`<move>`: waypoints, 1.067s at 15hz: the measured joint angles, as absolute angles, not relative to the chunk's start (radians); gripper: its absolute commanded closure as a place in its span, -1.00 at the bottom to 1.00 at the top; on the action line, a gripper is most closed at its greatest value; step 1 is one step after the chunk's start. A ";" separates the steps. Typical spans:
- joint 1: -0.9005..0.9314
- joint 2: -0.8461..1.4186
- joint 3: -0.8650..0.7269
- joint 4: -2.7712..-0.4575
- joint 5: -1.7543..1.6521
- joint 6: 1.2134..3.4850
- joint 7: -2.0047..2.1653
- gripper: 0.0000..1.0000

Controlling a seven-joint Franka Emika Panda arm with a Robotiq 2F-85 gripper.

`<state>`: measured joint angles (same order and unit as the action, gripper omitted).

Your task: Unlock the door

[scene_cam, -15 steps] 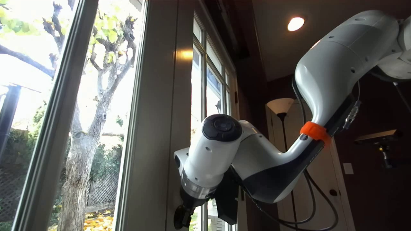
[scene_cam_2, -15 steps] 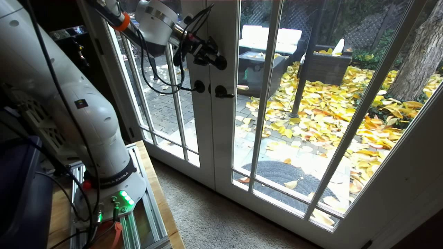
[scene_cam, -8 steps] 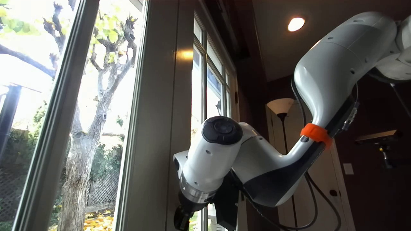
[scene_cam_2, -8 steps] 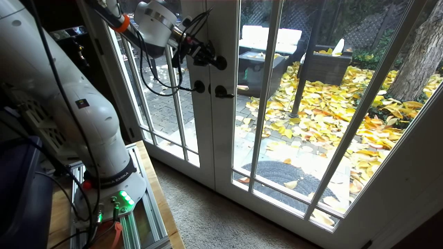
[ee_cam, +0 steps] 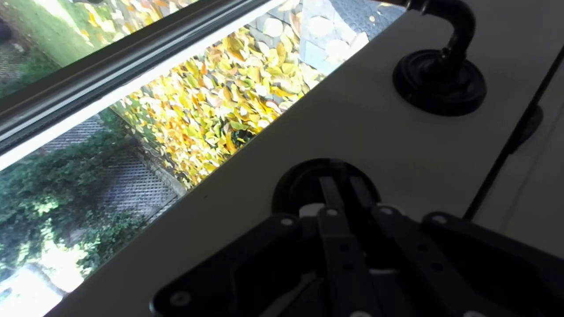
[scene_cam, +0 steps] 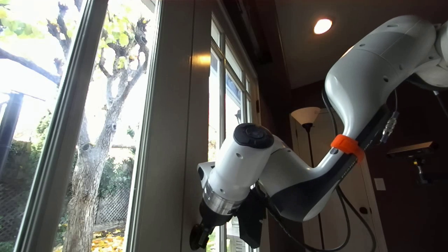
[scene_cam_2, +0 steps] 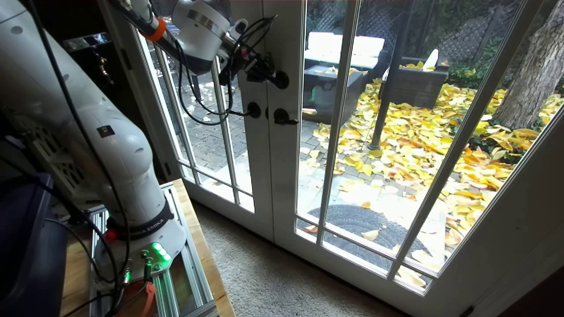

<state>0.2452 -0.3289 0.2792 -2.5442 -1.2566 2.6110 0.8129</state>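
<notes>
The door (scene_cam_2: 284,185) is a cream-white framed glass door, shut against its neighbour; its upright (scene_cam: 164,140) shows in both exterior views. The dark round lock (scene_cam_2: 283,81) sits on this upright, above the lever handle. In the wrist view the lock (ee_cam: 293,187) lies directly ahead of the fingers. My gripper (ee_cam: 344,182) reaches the lock's face, with its fingers (ee_cam: 330,191) drawn close together and a narrow dark gap between the tips. It appears shut on the lock's small turn piece, which is mostly hidden by the fingers and shadow. The gripper (scene_cam_2: 274,75) comes in from the neighbouring door's side.
A dark lever handle (scene_cam_2: 285,119) sits below the lock; it also shows in the wrist view (ee_cam: 440,81). A round dark fitting (scene_cam_2: 254,110) is on the neighbouring door. Loose cables (scene_cam_2: 207,119) hang under the wrist. A floor lamp (scene_cam: 306,115) stands behind the arm.
The wrist and forearm dipped slightly, then shifted and tilted away from the door's upright, while the fingertips stay at the lock. The door and handle have not moved.
</notes>
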 measured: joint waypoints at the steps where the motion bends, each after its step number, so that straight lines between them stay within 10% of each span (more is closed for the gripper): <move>1: 0.245 -0.340 0.249 -2.555 -1.230 2.667 0.803 0.95; 7: 0.340 -0.364 -0.012 -2.638 -0.831 2.979 0.511 0.95; 16: 0.977 -0.467 -0.686 -2.660 -0.218 2.969 0.059 0.95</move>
